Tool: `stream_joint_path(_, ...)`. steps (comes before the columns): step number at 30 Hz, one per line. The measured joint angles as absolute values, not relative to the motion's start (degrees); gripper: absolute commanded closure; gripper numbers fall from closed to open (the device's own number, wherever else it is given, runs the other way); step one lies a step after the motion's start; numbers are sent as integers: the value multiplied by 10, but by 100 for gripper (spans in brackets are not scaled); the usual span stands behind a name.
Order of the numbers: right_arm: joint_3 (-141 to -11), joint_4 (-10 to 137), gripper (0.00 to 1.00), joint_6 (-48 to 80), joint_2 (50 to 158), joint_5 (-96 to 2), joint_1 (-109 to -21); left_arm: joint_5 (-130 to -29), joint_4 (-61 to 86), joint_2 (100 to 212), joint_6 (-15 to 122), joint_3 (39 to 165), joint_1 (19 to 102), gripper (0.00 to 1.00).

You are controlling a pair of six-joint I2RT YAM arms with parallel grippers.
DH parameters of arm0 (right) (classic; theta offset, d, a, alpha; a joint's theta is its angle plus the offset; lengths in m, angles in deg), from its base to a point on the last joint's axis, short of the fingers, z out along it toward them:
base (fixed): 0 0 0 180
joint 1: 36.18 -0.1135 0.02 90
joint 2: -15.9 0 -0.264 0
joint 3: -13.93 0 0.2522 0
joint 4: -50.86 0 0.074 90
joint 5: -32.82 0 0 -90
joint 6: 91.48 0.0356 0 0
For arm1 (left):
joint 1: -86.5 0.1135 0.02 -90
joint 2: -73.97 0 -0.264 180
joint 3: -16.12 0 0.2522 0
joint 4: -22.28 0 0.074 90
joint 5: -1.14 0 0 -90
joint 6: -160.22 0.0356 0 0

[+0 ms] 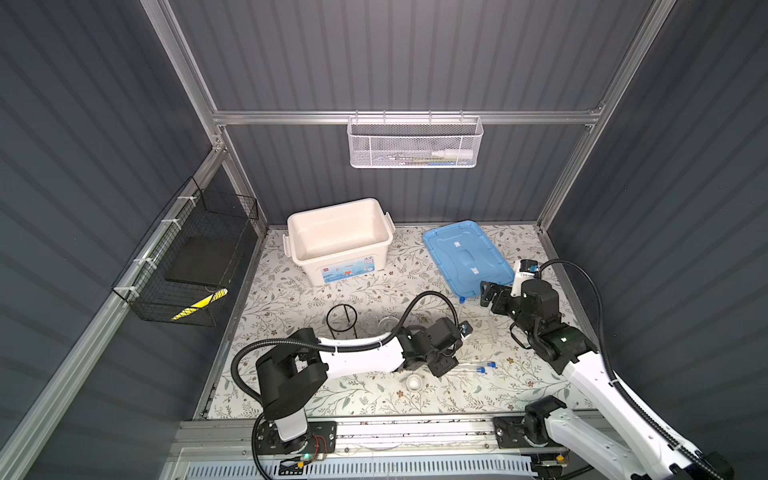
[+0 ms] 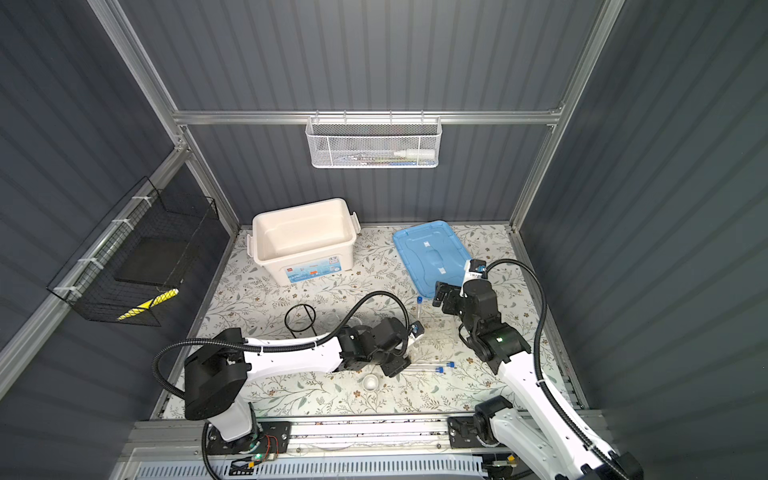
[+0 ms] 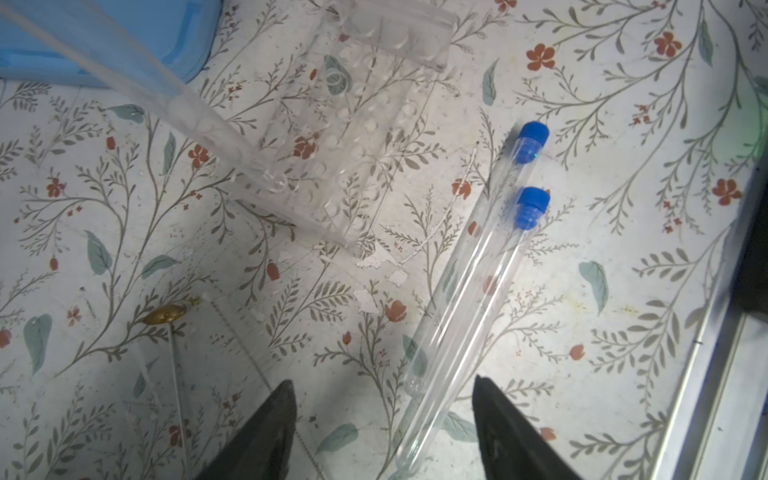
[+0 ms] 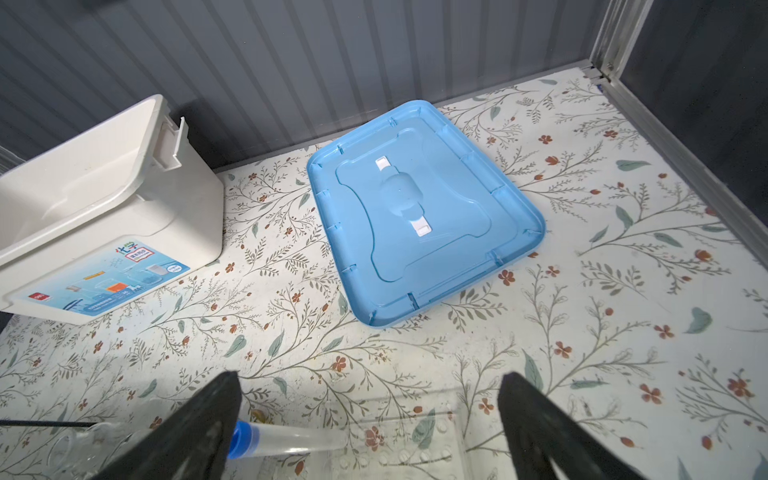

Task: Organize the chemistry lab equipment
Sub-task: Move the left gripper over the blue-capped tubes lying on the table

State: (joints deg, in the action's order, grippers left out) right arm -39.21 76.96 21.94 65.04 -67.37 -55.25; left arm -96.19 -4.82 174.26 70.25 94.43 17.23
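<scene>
My left tool (image 3: 382, 399) is spread and pinches nothing, low in its wrist view over the floral surface (image 3: 623, 249). Two blue-capped test tubes (image 3: 478, 282) lie side by side at centre right, one round end reaching between the fingers. The clear tube rack (image 3: 361, 124) sits at upper centre with a third tube (image 3: 166, 95) leaning into it. My right tool (image 4: 370, 376) is spread wide and empty, below the blue lid (image 4: 424, 208). In a top view, the black wire tripod (image 1: 341, 320) stands left of centre.

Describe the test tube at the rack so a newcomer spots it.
Find the blue lid lying at the rear right. Off its front corner, a blue-capped tube slants down onto the clear rack. The other two tubes lie flat together nearer the front.
</scene>
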Motion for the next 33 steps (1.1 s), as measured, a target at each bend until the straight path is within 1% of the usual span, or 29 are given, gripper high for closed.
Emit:
stream_joint_path(3, -391, 772, 1, 224, 649, -663, -547, -956, -48, 1758, 708, 948, 172, 37)
stream_joint_path(11, -376, 776, 1, 238, 638, -652, -540, -947, -48, 1795, 716, 952, 172, 41)
stream_joint_path(15, -369, 776, 1, 243, 633, -652, -539, -943, -47, 1800, 716, 955, 172, 41)
stream_joint_path(21, -365, 776, 1, 250, 630, -651, -538, -932, -45, 1805, 715, 955, 172, 45)
stream_joint_path(23, -365, 776, 1, 252, 630, -651, -538, -928, -43, 1805, 715, 955, 171, 47)
stream_joint_path(33, -355, 776, 1, 256, 627, -650, -537, -925, -43, 1805, 713, 955, 166, 46)
